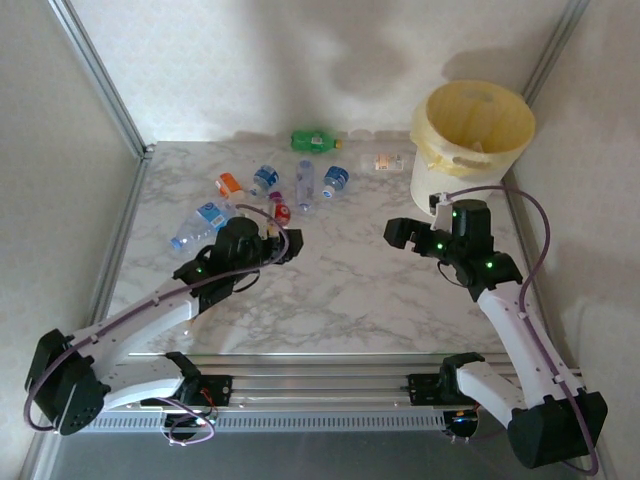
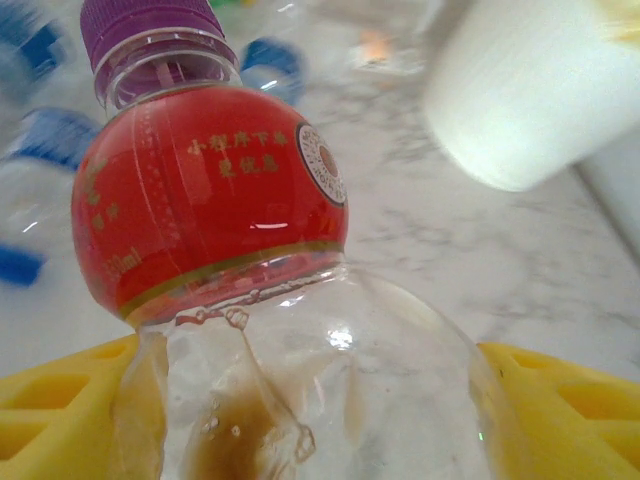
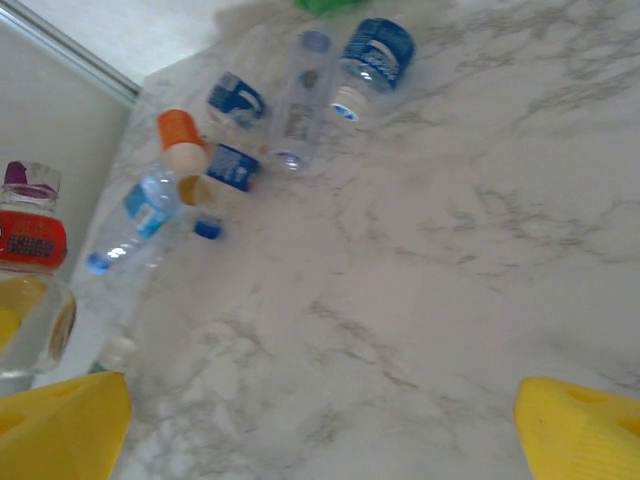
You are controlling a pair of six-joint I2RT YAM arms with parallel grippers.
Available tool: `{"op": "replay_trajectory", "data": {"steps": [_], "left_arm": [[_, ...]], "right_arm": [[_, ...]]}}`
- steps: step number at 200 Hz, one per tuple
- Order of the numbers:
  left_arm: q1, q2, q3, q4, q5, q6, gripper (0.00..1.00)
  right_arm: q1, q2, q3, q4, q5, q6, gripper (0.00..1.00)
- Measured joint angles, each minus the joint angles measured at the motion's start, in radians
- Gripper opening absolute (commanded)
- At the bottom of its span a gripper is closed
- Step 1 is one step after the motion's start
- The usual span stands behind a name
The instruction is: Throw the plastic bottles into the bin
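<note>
Left gripper (image 1: 272, 240) first: its yellow fingers (image 2: 60, 410) press in on both sides of the red-labelled bottle (image 2: 210, 190), pinching its clear lower body. The purple cap points away from the wrist and a little brown liquid sits low inside. That bottle is off the marble table (image 1: 350, 290), not resting on it. Over to the right gripper (image 1: 405, 235): jaws spread wide, nothing between them, hanging over a bare patch of marble just beside the bin (image 1: 428, 178). The bin stands at the far right corner of the table, cream wall, pale yellow bag folded over the rim, well apart from the held bottle. Now the rest of the bottles, and they're loosely scattered on the far left half. The green bottle (image 1: 315, 141) lies on its side nearest the back wall. In front of it runs a ragged row: an orange-labelled bottle (image 1: 229, 185), a blue-labelled one (image 1: 263, 180), a tall clear bottle (image 1: 305, 185) and another blue-labelled bottle (image 1: 335, 180). A longer bottle with a light blue label (image 1: 200, 225) lies down to the left, close beside the left arm's wrist. One more, a clear bottle with an orange label (image 1: 385, 161), lies alone near the foot of the bin.
</note>
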Motion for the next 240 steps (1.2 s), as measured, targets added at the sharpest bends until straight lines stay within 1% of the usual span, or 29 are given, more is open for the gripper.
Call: {"op": "replay_trajectory", "data": {"steps": [18, 47, 77, 99, 128, 169, 214, 240], "left_arm": [[-0.057, -0.024, 0.0, 0.058, 0.038, 0.049, 0.65], [-0.113, -0.022, 0.0, 0.116, 0.102, 0.107, 0.65], [-0.177, 0.014, 0.002, 0.158, 0.157, 0.164, 0.63], [-0.219, 0.05, 0.005, 0.161, 0.171, 0.201, 0.63], [-0.259, 0.086, 0.026, 0.161, 0.158, 0.243, 0.61], [-0.312, 0.121, 0.064, 0.178, 0.089, 0.306, 0.59], [-0.34, 0.166, 0.083, 0.185, 0.031, 0.351, 0.59], [-0.354, 0.184, 0.085, 0.188, 0.015, 0.368, 0.58]], "right_arm": [[0.014, -0.016, -0.012, 0.043, -0.051, 0.043, 0.98], [0.039, -0.041, -0.033, 0.116, -0.123, 0.114, 0.97], [0.064, -0.044, -0.05, 0.188, -0.182, 0.166, 0.96], [0.09, -0.035, -0.056, 0.232, -0.212, 0.192, 0.94], [0.136, -0.002, -0.056, 0.271, -0.231, 0.216, 0.93], [0.182, 0.046, -0.056, 0.295, -0.241, 0.245, 0.92], [0.208, 0.069, -0.056, 0.315, -0.24, 0.263, 0.92], [0.218, 0.095, -0.056, 0.315, -0.24, 0.272, 0.9]]}}
